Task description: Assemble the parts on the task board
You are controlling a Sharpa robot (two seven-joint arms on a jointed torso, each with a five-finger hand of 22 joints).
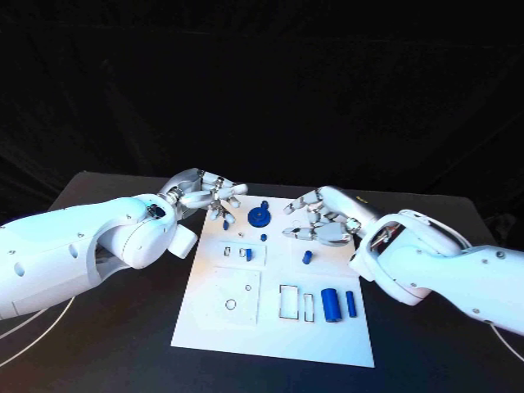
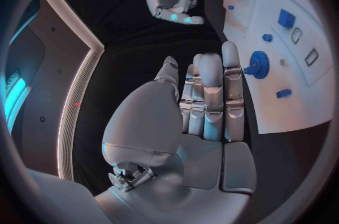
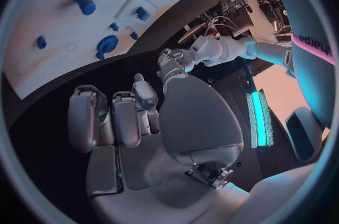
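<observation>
L hand (image 1: 210, 196) hovers over far-left corner of the task board (image 1: 215, 319), fingers apart & straight, holding nothing; R hand (image 1: 321, 218) hovers over far-right edge, fingers loosely spread, also looks empty, tho head view is poor there. On the board: blue gear (image 1: 259, 217) near far edge between the hands, small blue peg (image 1: 307, 256) just below R hand, two blue cylinders (image 1: 329, 304) upright-lying side by side near front right by rect. slots.
</observation>
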